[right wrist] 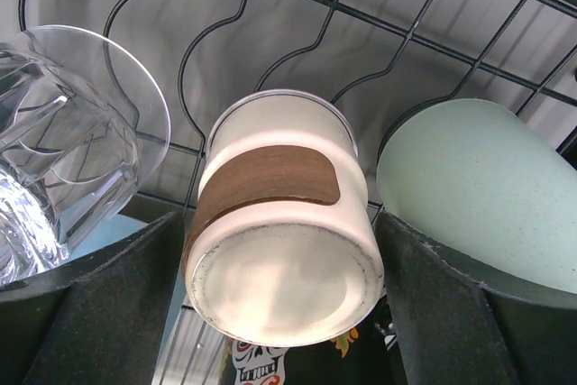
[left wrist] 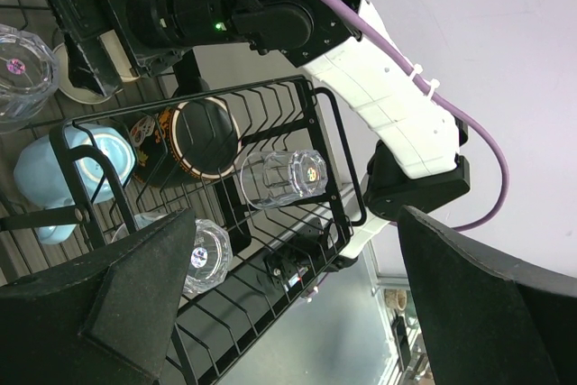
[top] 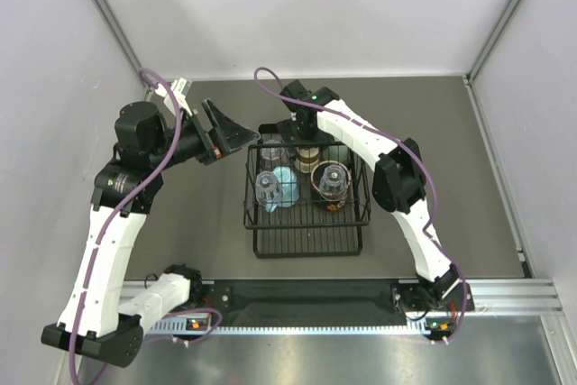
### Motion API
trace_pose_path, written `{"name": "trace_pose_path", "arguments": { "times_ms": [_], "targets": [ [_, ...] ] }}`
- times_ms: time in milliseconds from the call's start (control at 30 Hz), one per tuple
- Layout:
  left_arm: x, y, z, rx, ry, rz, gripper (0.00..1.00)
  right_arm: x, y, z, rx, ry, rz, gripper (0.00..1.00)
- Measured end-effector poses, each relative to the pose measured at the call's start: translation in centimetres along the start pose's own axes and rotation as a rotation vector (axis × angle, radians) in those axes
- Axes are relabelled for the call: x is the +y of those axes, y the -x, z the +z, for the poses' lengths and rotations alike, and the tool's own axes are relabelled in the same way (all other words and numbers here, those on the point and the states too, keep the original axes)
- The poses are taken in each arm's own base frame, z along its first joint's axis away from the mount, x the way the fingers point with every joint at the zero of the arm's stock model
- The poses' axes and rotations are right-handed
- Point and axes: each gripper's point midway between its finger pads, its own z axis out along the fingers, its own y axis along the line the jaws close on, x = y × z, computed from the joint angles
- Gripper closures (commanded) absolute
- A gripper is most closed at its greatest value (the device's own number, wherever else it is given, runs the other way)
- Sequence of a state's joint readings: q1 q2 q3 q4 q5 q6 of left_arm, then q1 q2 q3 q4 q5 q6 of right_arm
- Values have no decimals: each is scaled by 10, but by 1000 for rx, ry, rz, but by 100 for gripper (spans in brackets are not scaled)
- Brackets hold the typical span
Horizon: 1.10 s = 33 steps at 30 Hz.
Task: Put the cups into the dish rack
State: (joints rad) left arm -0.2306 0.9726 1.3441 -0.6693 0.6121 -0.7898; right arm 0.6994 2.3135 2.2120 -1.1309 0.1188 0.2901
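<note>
The black wire dish rack (top: 306, 239) stands mid-table. In it are three clear glasses (top: 267, 188), the light blue mug (top: 287, 185), a dark cup (top: 332, 181), the tan-brown cup (top: 308, 159) and the pale green tumbler (top: 336, 152). My right gripper (top: 305, 140) hangs over the rack's far row. Its fingers are spread either side of the upside-down tan-brown cup (right wrist: 279, 241), with a thin gap on the left. The green tumbler (right wrist: 469, 187) and a clear glass (right wrist: 63, 151) flank that cup. My left gripper (top: 236, 132) is open and empty beside the rack's far-left corner.
The left wrist view shows the rack (left wrist: 338, 160) with three clear glasses (left wrist: 284, 178) (left wrist: 209, 254), the blue mug (left wrist: 54, 178) and the skull-printed dark cup (left wrist: 194, 137). The right arm (left wrist: 388, 105) reaches over the rack. Grey walls close in the table.
</note>
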Motion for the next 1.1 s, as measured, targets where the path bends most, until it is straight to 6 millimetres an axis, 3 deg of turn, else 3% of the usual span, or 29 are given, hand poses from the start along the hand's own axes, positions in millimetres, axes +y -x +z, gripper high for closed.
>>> {"name": "trace_pose_path", "arguments": {
  "times_ms": [300,633,767,933,1100],
  "targets": [
    [-1,0,-1,-1,-2,-1,2,0,0,-5,2,0,0,11],
    [3,-6,1,13,-3,-44,2,-3,22,-46,-94,8,13,2],
    [4,-8,2,19,-9,-62,2,-7,33,-80,-174,11,25,0],
    [3,-8,4,19,-19,-77,2,-15,47,-142,-313,31,47,0],
    [9,-13,9,27,-28,-105,2,-29,55,-233,-543,72,88,0]
  ]
}}
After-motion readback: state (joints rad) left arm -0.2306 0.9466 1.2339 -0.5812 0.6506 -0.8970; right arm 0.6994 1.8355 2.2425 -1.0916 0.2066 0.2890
